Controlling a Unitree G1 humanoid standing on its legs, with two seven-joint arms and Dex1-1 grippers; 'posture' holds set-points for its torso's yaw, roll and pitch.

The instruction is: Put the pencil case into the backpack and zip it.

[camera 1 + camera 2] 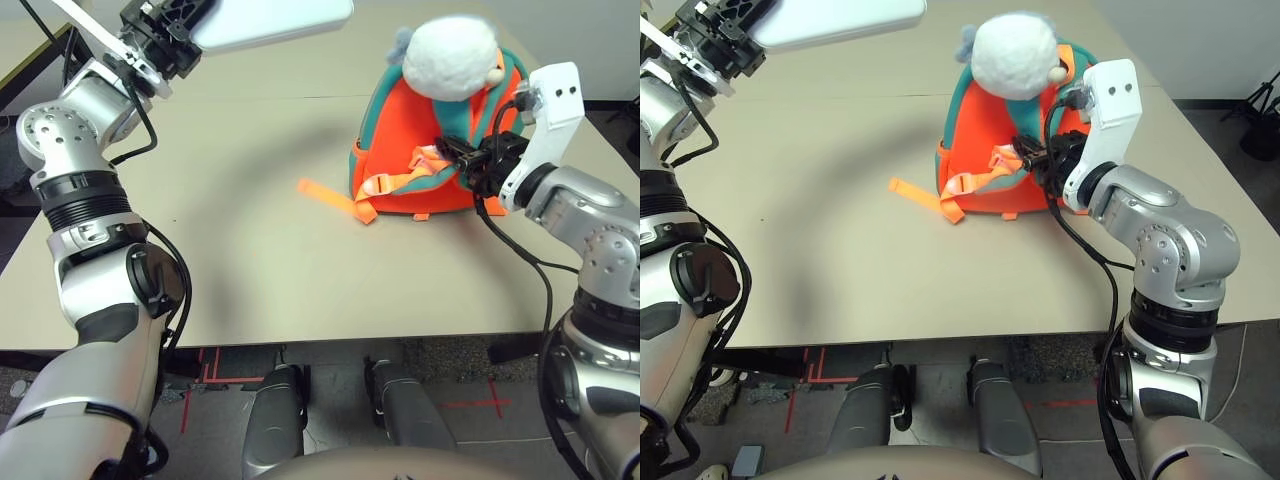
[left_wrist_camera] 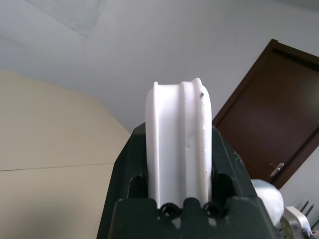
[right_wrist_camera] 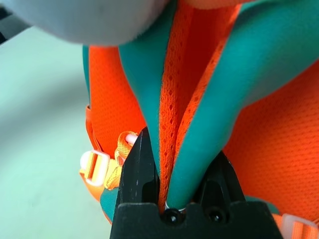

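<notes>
A big tan desk [image 1: 300,280] stands on a grey floor [image 1: 470,395] with red tape marks [image 1: 480,405]. Behind it are a white wall [image 2: 149,45] and a dark brown door [image 2: 269,124].

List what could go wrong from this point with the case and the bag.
1. The left gripper holds the pencil case by one end, so most of it sticks out unsupported; it may pivot or slip on the way over.
2. The right gripper is clamped on a padded teal-and-orange strap of the backpack; pulling there may drag or tip the bag rather than open it.
3. The plush toy sits on top of the backpack and may block the case's way in.
</notes>
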